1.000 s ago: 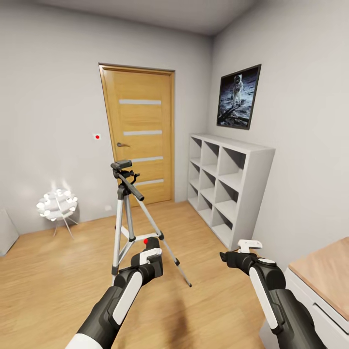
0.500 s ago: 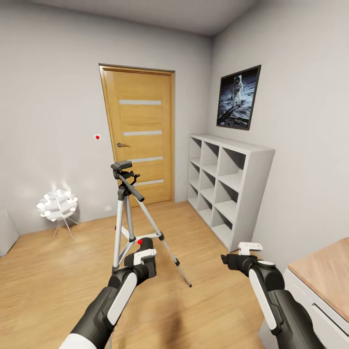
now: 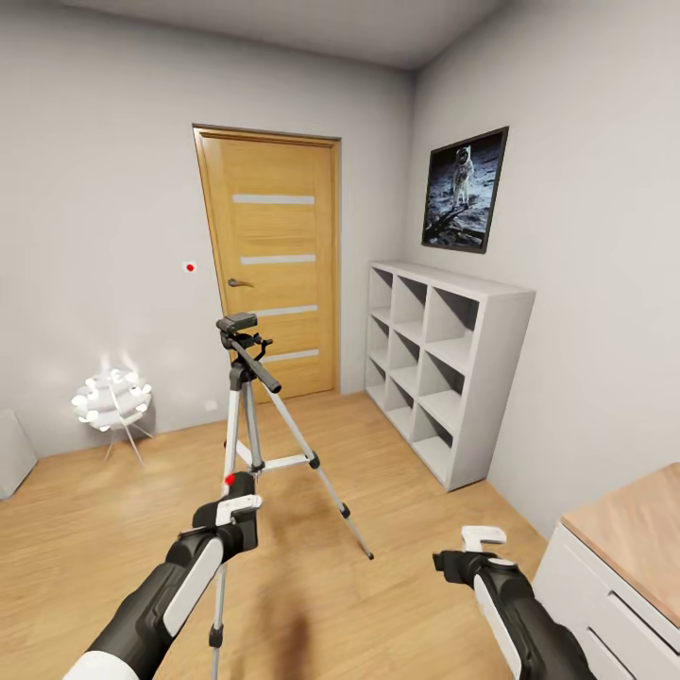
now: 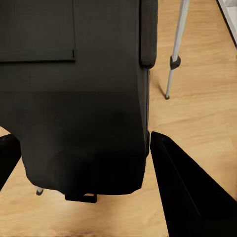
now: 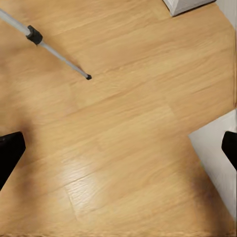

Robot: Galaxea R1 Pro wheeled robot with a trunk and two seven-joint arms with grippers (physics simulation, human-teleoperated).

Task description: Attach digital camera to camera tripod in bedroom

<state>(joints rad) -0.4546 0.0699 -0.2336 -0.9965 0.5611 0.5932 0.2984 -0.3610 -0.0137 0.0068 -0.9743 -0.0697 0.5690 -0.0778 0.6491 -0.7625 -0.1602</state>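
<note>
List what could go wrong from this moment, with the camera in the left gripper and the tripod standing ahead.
1. The left gripper holds the digital camera low, beside the camera tripod legs; lifting it could knock a leg and tip the tripod.
2. The tripod's head sits well above the camera, and its pan handle juts toward the robot, so it may snag the arm.
3. In the left wrist view the camera blocks much of the picture, hampering alignment.

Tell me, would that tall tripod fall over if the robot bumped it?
Probably it could tip: the tripod stands tall on three thin legs, with its dark head up high. The spread legs likely steady it somewhat. On the smooth wood floor, it might slide.
</note>
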